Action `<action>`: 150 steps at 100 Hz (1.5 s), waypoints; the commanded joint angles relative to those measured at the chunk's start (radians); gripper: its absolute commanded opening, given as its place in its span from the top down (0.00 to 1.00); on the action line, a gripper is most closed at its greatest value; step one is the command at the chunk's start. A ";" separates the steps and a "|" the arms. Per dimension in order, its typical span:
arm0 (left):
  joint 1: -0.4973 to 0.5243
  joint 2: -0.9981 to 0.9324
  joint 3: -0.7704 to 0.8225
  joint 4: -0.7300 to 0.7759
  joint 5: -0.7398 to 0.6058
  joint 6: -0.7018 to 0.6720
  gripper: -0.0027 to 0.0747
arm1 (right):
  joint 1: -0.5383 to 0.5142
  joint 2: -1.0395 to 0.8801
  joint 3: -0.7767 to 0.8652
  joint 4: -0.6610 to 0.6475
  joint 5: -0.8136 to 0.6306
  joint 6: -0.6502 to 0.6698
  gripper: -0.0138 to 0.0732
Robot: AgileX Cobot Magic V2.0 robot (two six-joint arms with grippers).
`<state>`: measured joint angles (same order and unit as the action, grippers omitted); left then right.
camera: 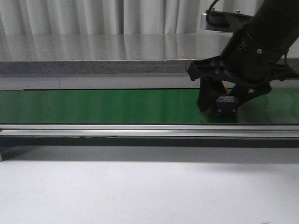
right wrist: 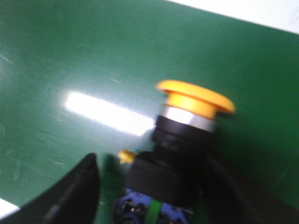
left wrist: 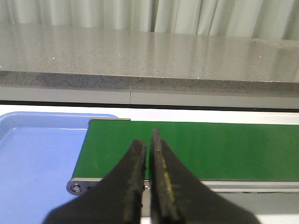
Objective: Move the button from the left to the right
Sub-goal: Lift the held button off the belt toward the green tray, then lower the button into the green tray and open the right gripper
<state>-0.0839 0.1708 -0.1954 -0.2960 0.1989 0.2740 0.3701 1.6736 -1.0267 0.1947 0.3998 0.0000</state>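
Green belt (camera: 117, 106) w/ button (camera: 227, 105) on it.

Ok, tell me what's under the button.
The button lies on the green belt, between the right gripper fingers. The front view shows that it touches the belt.

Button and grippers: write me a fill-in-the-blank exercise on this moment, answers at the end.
1. The button has a cap coloured ____.
2. The button lies on a belt coloured ____.
3. The left gripper has its jaws ____.
4. Beside the belt's end, the left wrist view shows a tray coloured ____.

Answers: yellow-orange; green; shut; blue
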 commanded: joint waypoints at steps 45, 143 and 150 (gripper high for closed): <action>-0.009 0.010 -0.029 -0.009 -0.083 -0.002 0.96 | -0.074 -0.156 -0.080 -0.093 0.154 0.000 0.70; -0.009 0.010 -0.029 -0.009 -0.083 -0.002 0.96 | -0.806 -0.115 -0.210 -0.286 0.212 -0.169 0.70; -0.009 0.010 -0.029 -0.009 -0.083 -0.002 0.96 | -0.831 -0.080 -0.210 -0.244 0.212 -0.214 0.70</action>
<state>-0.0839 0.1708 -0.1954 -0.2960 0.1989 0.2740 -0.4256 1.5944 -1.2027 -0.0811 0.6683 -0.1533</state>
